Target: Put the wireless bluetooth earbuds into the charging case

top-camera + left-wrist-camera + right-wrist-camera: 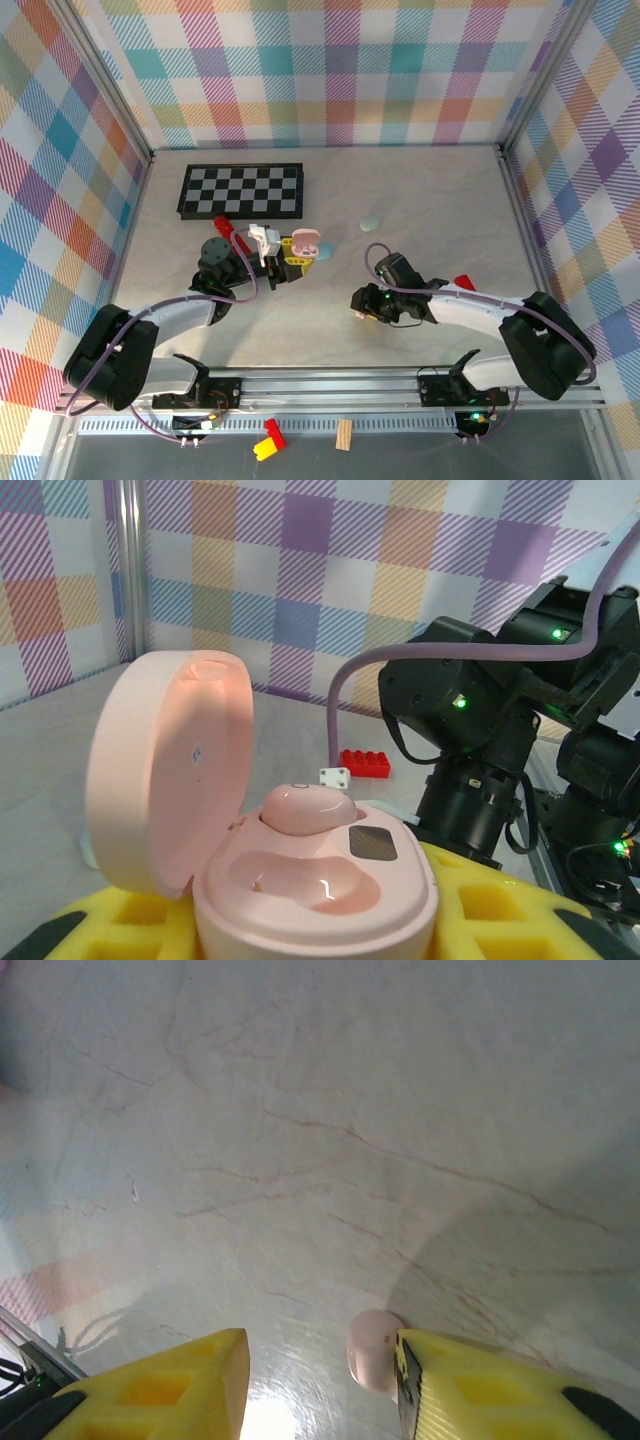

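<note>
the loose pink earbud (372,1350) lies on the tabletop (300,1110) between the fingers of the right gripper (320,1385), touching the inner face of one yellow finger pad (490,1395). the jaws stand open, with a clear gap to the other pad, so nothing is clamped yet. the left gripper (296,255) is closed on the base of the pink charging case (320,890), holding it upright with the lid (165,770) swung open. one seated earbud (307,808) occupies the far socket and the near socket is empty. handling estimate: the earbud is a very light, rigid, glossy plastic shell with rounded faces, so it is likely to slide or squirt out under an off-centre pinch. grip it across its widest part with low force, centred on the pads. the case is also hard and smooth, and its hinge should not be loaded sideways. the tabletop is pale, marbled, smooth and slightly reflective, offering little friction. the cell is enclosed by pastel plaid walls (330,70). a chessboard (242,190) lies at the back, and a mint case (371,222) lies well apart from both grippers. a red brick (365,763) and the white end of a purple cable sit beyond the open case.
</note>
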